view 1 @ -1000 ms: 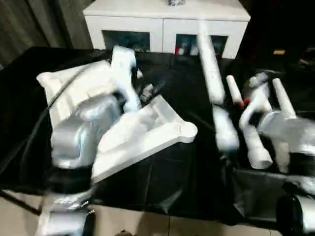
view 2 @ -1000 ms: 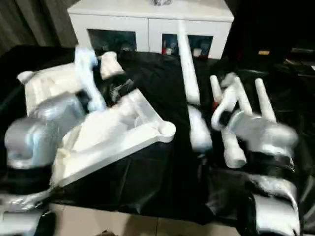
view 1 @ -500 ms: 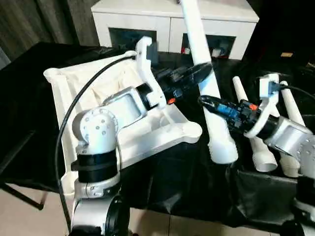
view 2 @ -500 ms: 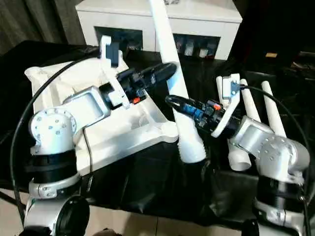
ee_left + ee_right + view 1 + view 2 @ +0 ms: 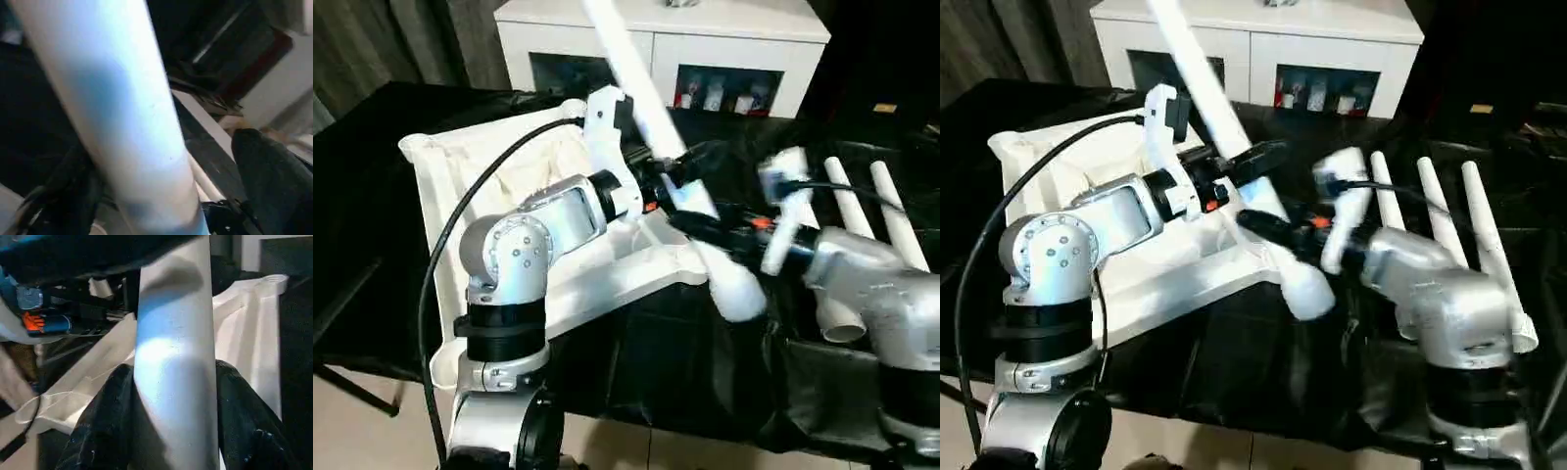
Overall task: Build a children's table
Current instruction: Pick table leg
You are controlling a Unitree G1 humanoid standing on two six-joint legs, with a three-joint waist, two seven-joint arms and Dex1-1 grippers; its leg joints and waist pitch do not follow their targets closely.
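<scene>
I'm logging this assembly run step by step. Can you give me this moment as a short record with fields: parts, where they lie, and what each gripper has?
surface: black-covered table
tabletop: white, underside up, on the robot's left
held leg: long white tube, tilted, wide end low near a tabletop corner
spare legs: three, lying on the robot's right
right gripper: closed on the held leg
left gripper: fingers either side of the held leg, grip unclear
background: white cabinet with glass doors

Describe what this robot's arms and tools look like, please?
Both arms are silver, with rounded joint housings and black bands. The left tool and the right tool each have two black fingers, orange marks behind them and a white bracket at the wrist. A black cable loops along the left arm.
</scene>
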